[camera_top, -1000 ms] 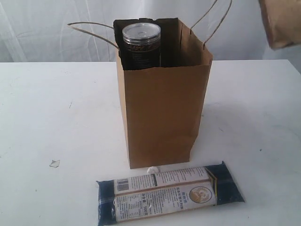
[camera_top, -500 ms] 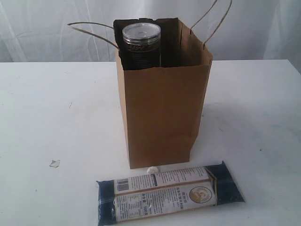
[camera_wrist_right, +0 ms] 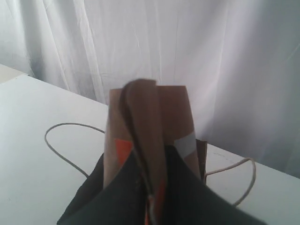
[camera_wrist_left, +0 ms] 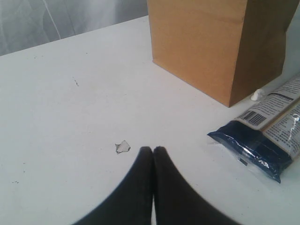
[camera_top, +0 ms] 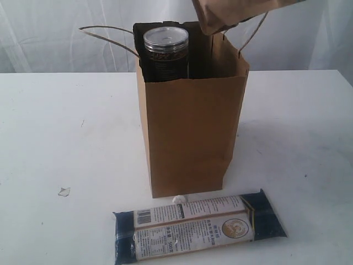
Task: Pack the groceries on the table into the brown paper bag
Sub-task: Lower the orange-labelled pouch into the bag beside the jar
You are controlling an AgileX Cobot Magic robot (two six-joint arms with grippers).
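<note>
The paper bag (camera_top: 190,138) stands upright on the white worktop (camera_top: 55,138). The can (camera_top: 165,52) is inside it, its lid showing above the rim. The right jaws grip the brown pouch (camera_top: 231,14), which hangs just above the bag's open mouth. The long packet (camera_top: 198,226) lies flat in front of the bag. The left jaws are closed on nothing, low over the worktop near a wrapper scrap (camera_wrist_left: 123,146).

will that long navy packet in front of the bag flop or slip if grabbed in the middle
The long navy-tan packet may sag at both ends if pinched mid-length, since it is long and thin. Its glossy film wrapper looks slippery. Lying flat, it should slide rather than roll or tip.
</note>
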